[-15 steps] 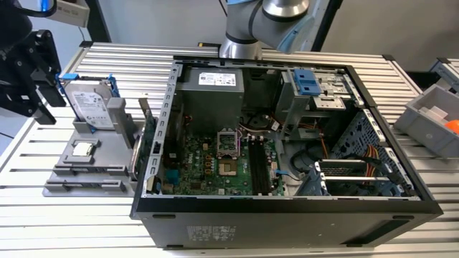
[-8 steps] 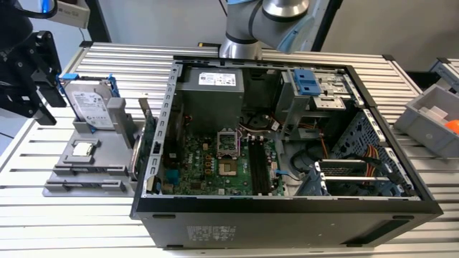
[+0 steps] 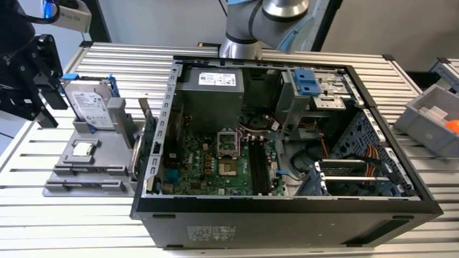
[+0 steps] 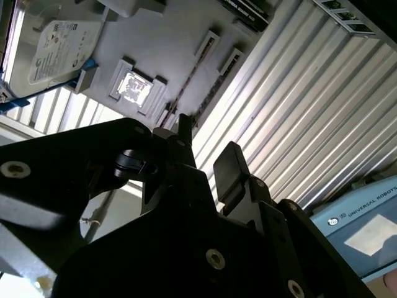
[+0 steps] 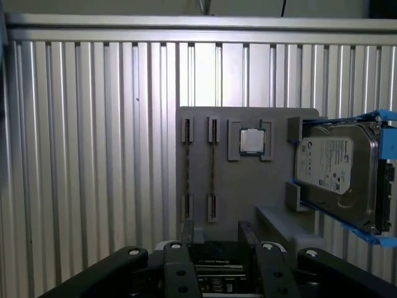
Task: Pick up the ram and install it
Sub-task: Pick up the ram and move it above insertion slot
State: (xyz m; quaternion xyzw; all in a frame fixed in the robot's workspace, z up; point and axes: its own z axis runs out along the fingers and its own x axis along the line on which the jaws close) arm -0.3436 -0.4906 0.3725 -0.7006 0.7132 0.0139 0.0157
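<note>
Jaws spread and empty, the black two-finger gripper [image 5: 217, 231] hangs in the first wrist view. Beyond its fingertips, clear of them and roughly in line with their gap, the long, thin dark ram stick [image 5: 213, 169] stands edge-on, slotted in a flat grey holder plate [image 5: 242, 192]. Farther out sit a square silver processor chip [image 5: 252, 141], a blue-framed silver hard drive [image 5: 332, 174] and the ribbed metal table [image 5: 93, 155].
</note>
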